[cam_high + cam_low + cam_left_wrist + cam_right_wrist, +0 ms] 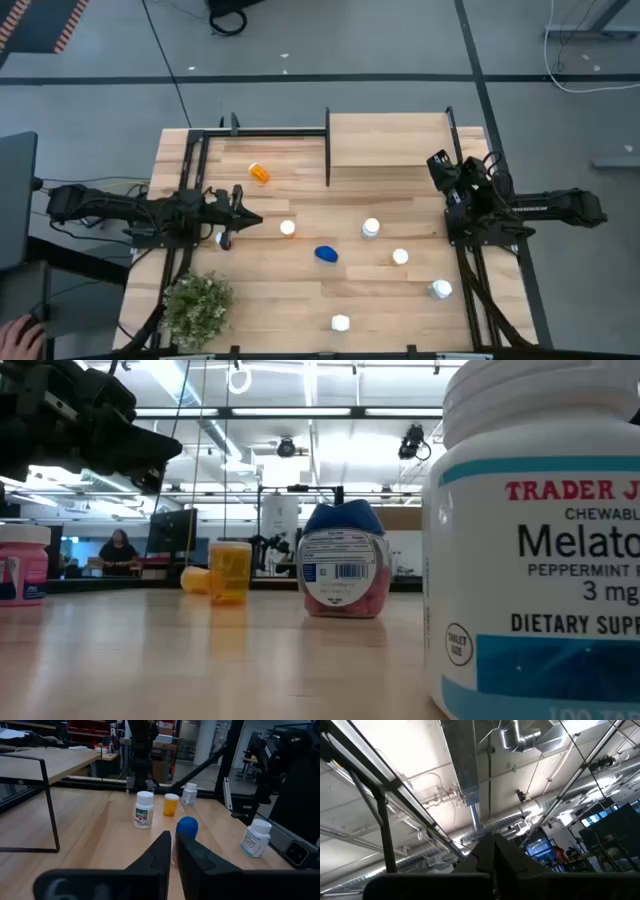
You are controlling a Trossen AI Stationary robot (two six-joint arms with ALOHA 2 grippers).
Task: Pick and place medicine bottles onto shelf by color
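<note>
High view lays out the whole plank table: left gripper raised over the left side w/ fingers pressed together, holding nothing; right gripper parked at the right edge by the shelf, fingers also pressed together. The shelf, a flat light-wood panel w/ a black upright edge, carries no bottle. An orange bottle lies on its side near the black frame; the blue bottle sits mid-table w/ white bottles scattered around it. A bushy green plant stands at the near-left corner.

Low view gives labels: a big white melatonin bottle up close, a barcode on the blue-capped one, a translucent amber bottle, a pink one.

Right wrist view sees mostly ceiling.
</note>
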